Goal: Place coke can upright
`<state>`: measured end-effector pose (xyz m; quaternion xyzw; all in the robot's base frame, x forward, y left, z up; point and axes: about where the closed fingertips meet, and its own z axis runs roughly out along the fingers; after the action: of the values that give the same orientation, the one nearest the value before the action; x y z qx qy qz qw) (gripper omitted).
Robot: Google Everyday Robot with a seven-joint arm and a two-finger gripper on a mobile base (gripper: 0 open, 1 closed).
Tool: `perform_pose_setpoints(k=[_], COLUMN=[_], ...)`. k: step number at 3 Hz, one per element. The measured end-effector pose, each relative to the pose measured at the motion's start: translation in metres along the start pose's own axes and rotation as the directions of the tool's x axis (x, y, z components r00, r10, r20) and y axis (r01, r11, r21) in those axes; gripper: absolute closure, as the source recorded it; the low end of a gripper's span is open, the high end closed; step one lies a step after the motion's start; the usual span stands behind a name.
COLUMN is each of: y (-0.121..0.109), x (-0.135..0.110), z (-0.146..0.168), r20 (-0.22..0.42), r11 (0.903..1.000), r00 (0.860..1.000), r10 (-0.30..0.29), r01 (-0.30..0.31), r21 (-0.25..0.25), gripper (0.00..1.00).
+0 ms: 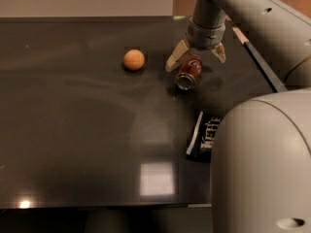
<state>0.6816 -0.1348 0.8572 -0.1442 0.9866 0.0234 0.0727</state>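
The coke can (189, 72) is red with white lettering and lies tilted on the dark table (73, 130), its silver end facing the camera. My gripper (195, 58) hangs right over the can's far end. Its two tan fingers (176, 57) are spread apart, one on each side of the can, not closed on it.
An orange ball (133, 59) rests to the left of the can. A dark blue chip bag (203, 137) lies nearer the camera, partly hidden by my grey arm (262, 169). The table's right edge runs behind the arm.
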Motion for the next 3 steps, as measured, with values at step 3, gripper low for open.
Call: perform_pose_setpoints(k=[3], y=[0.0112], x=[-0.0169], z=[0.0108], r20=[-0.016], r11=[0.9999], r00=[1.000], r10=[-0.011], r01=[0.011], r21=[-0.006], gripper=[0.00])
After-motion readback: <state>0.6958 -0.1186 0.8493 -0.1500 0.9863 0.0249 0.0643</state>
